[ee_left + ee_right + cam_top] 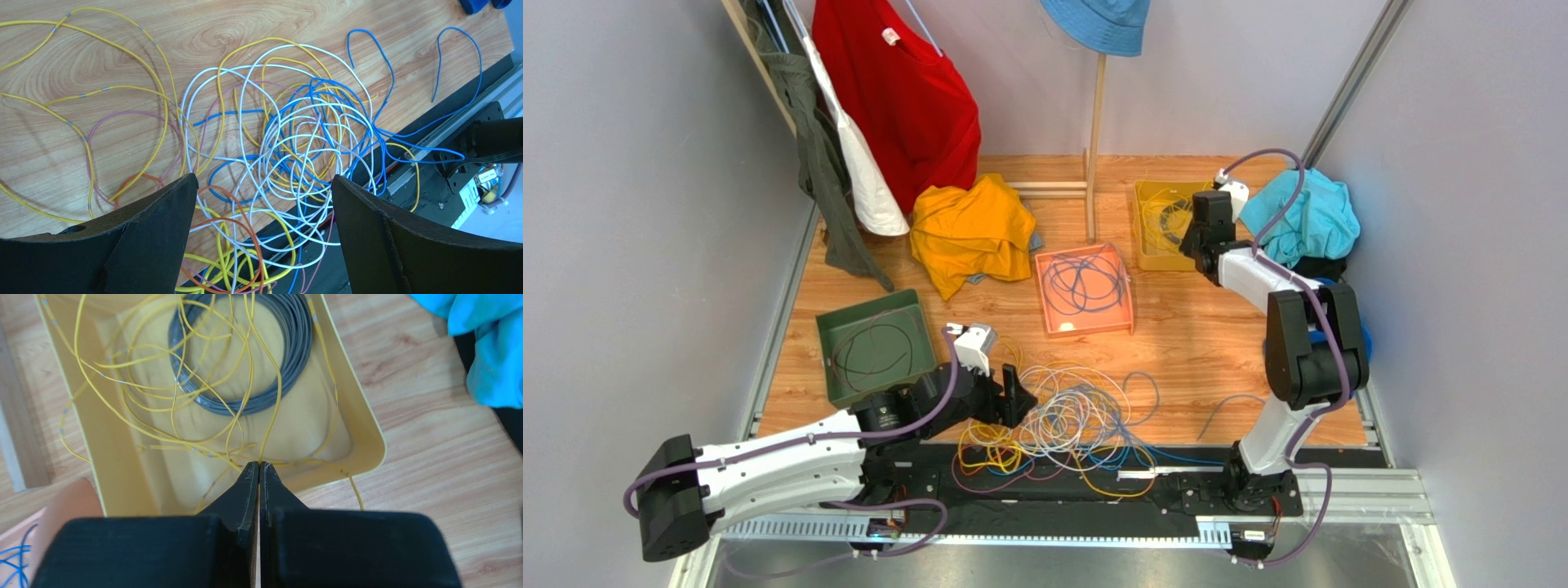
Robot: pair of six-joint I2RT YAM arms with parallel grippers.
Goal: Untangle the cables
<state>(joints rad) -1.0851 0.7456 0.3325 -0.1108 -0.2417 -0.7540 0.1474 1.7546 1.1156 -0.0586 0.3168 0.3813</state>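
A tangle of thin yellow, white, blue and orange cables (1069,423) lies on the wood at the table's near edge, some loops hanging over the black rail. My left gripper (1014,398) hovers over its left side, open and empty; in the left wrist view the tangle (294,141) spreads between and beyond the wide-apart fingers of my left gripper (265,179). My right gripper (1192,239) is at the far right over a yellow bin (1149,245). In the right wrist view it (259,465) is shut on a thin yellow cable (274,410) that runs up into the bin (362,435).
The yellow bin also holds a grey cable coil (288,361). An orange bin (1053,321) with blue cable stands mid-table and a green bin (842,331) with black cable at the table's left side. Orange cloth (971,233), teal cloth (1308,221), hanging clothes and a wooden stand line the back.
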